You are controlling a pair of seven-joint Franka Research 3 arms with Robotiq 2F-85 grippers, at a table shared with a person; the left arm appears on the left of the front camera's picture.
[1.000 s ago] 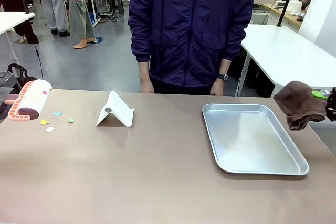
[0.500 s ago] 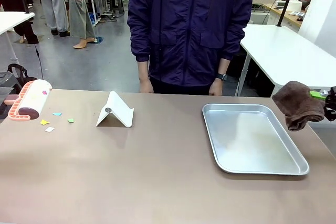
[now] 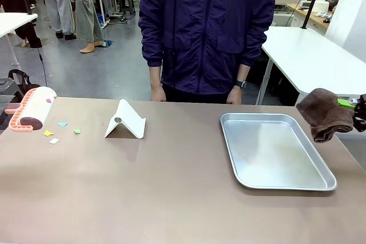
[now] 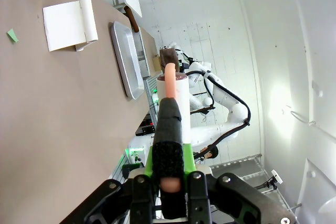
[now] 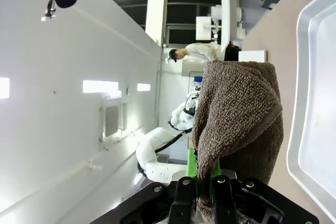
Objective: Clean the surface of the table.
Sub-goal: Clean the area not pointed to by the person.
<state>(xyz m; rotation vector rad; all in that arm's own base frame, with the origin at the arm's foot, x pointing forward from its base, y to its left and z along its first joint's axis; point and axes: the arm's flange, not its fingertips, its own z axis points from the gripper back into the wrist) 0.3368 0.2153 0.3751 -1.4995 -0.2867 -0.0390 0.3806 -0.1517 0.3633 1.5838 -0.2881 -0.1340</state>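
Front, change: the cloth [image 3: 325,112] at 3 o'clock has not moved over the last second. The lint roller [image 3: 35,108] at 9 o'clock has not moved.
Front, meaning: cleaning looks not yet finished, since paper scraps [image 3: 48,133] lie on the table [image 3: 171,192] just beside the lint roller.
Front, table: it fills the lower half, with its long axis running 9 to 3 o'clock and its far long side facing the person.
Front, right end effector [image 3: 351,108]: at the 3 o'clock edge, beyond the tray [image 3: 320,186].
Left wrist, left end effector [image 4: 170,182]: closed on the lint roller's pink handle, and the roller points to 12 o'clock.
Left wrist, table [image 4: 52,129]: at 9 o'clock, with its long axis running 9 to 3.
Right wrist, right end effector [image 5: 202,184]: clamped on the cloth, which stands toward 12 o'clock.
Right wrist, table [image 5: 278,19]: at 1 o'clock, carrying the tray at 3 o'clock.
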